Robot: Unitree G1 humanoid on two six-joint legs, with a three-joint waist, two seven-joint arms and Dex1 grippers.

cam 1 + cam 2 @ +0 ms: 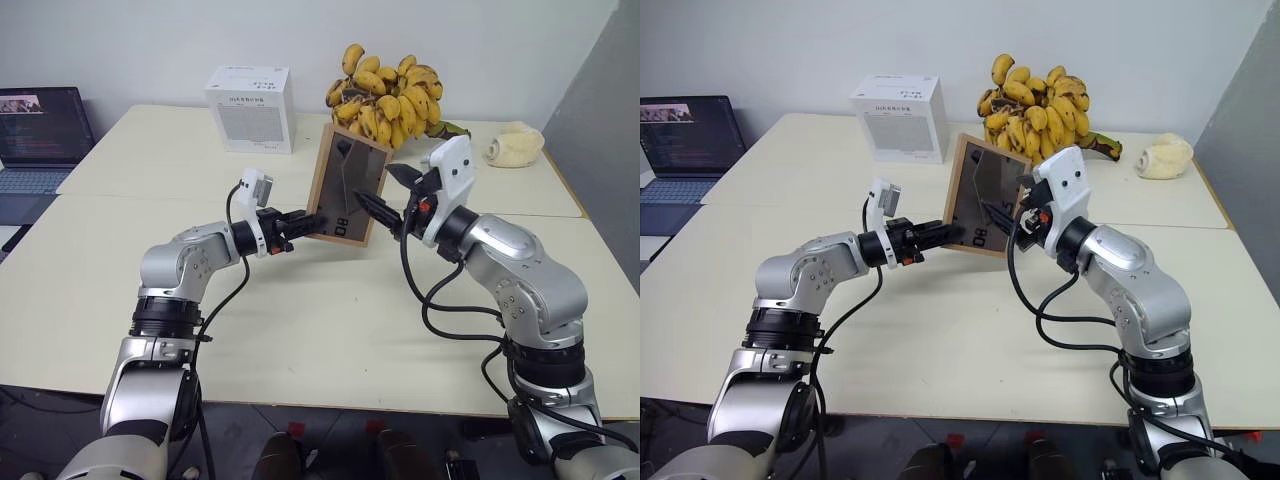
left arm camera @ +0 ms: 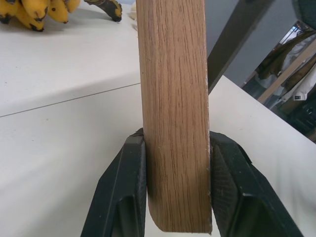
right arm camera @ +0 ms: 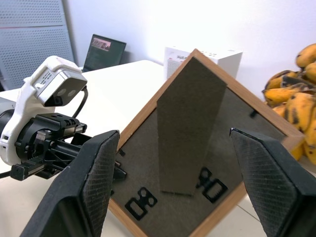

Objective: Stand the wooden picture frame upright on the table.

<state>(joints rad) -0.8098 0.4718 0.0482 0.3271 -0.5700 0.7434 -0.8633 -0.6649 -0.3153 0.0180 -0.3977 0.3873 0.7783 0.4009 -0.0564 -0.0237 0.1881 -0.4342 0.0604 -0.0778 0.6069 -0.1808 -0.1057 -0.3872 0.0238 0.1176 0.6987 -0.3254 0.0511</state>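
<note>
Left eye view, frame [image 1: 348, 185] pinched at its edge by left gripper [image 1: 300, 222], held upright over table [image 1: 330, 330], right gripper [image 1: 392, 193] spread wide just behind its back panel.

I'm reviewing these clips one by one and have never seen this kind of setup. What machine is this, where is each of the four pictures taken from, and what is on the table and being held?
This is a humanoid robot with two arms, each ending in a two-fingered black gripper. The two wide pictures come from the stereo camera on its head, looking down over its arms. The other two come from cameras on its wrists, looking along the fingers.

The left gripper is clamped on the edge of the wooden picture frame, whose dark back panel faces the robot. The right gripper is open, close to the frame's back.

On the table lie a white printed box, a bunch of bananas and a pale lumpy object. A laptop sits at far left.
</note>
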